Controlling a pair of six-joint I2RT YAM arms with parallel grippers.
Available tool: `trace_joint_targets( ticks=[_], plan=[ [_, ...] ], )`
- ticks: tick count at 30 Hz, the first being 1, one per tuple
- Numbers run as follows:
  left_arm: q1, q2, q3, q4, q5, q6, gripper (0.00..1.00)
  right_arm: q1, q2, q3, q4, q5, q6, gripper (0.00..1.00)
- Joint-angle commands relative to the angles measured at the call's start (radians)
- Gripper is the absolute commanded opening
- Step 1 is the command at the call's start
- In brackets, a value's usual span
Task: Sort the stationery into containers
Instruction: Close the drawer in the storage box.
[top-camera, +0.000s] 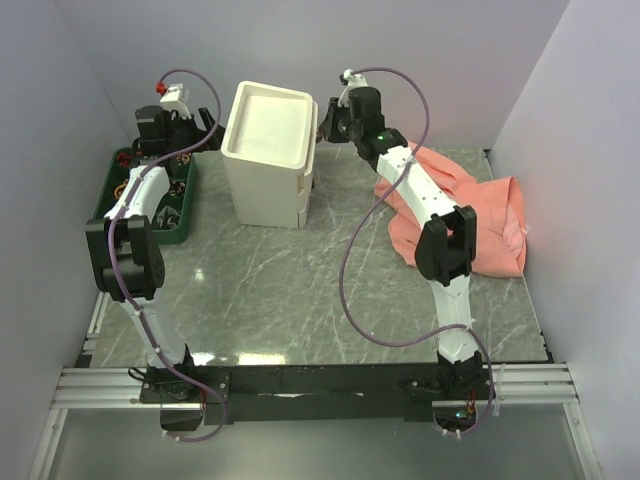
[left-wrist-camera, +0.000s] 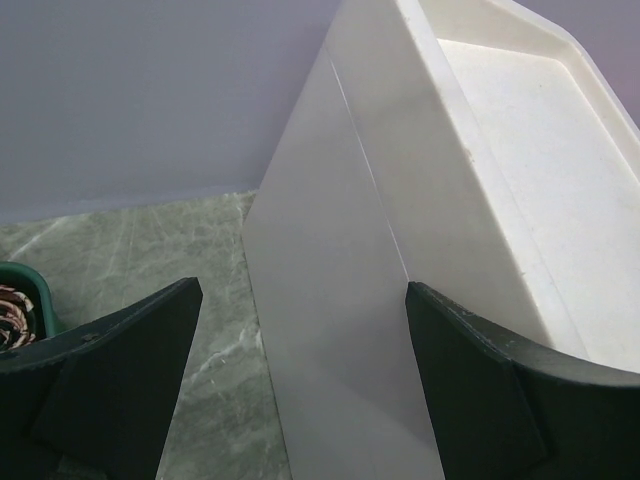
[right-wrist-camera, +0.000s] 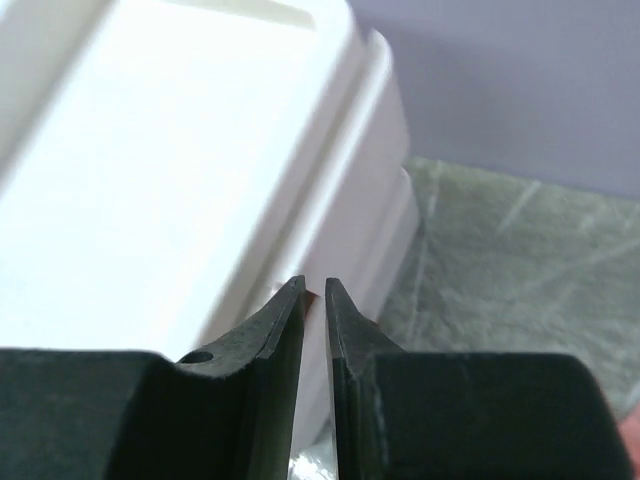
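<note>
Far L on the bench (top-camera: 300, 290): green tray (top-camera: 172, 236) w/ small dark & brownish bits inside. They're too small to say which stationery pieces they are. The L wrist view catches only a corner of the tray (left-wrist-camera: 25, 285), w/ a brown-and-white coiled thing in it.

L gripper (top-camera: 207, 137) sits between the tray & the cabinet, up near the cabinet's L side. It's released: the jaws are wide apart in the wrist view (left-wrist-camera: 300, 300), w/ nothing between the pads. The cabinet's vertical corner edge shows in the gap beyond them.

Centre, far side of the bench: cream-white cabinet (top-camera: 268, 150), upright, w/ a recessed top panel (left-wrist-camera: 420, 180). It stands just R of the tray, not touching it. Drawer fronts & handles can't be made out from above.

R gripper (top-camera: 322, 125) is at the cabinet's upper R edge, right against it. The wrist view (right-wrist-camera: 315, 290) shows it clenched, w/ only a thin slit between the tips. There's a tiny reddish-brown speck at the tips; can't tell if it's pinched. The cabinet (right-wrist-camera: 180, 170) fills the L of that view, blurred.

R side: crumpled pink cloth (top-camera: 480, 225) on the bench, partly under the R arm, well apart from the cabinet.
</note>
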Motion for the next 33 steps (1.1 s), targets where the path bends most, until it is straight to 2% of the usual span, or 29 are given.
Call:
trace_joint_targets(
  ticks=[1, 8, 18, 25, 33],
  plan=[
    [-0.077, -0.027, -0.005, -0.002, 0.121, -0.015, 0.91, 0.024, -0.028, 0.022, 0.073, -0.055, 0.032, 0.22],
    [-0.077, -0.027, -0.005, -0.007, 0.105, -0.007, 0.92, 0.070, -0.004, 0.011, 0.062, -0.024, 0.087, 0.23],
    [-0.079, -0.015, 0.011, -0.024, 0.069, 0.007, 0.93, 0.021, -0.097, -0.020, 0.036, 0.040, 0.083, 0.10],
    [-0.077, -0.001, 0.023, -0.019, 0.071, -0.003, 0.93, 0.005, -0.105, -0.084, 0.022, 0.065, 0.053, 0.10],
    [-0.077, -0.003, 0.015, -0.016, 0.074, 0.000, 0.93, 0.025, -0.022, -0.061, 0.015, 0.048, 0.049, 0.11]
  ],
)
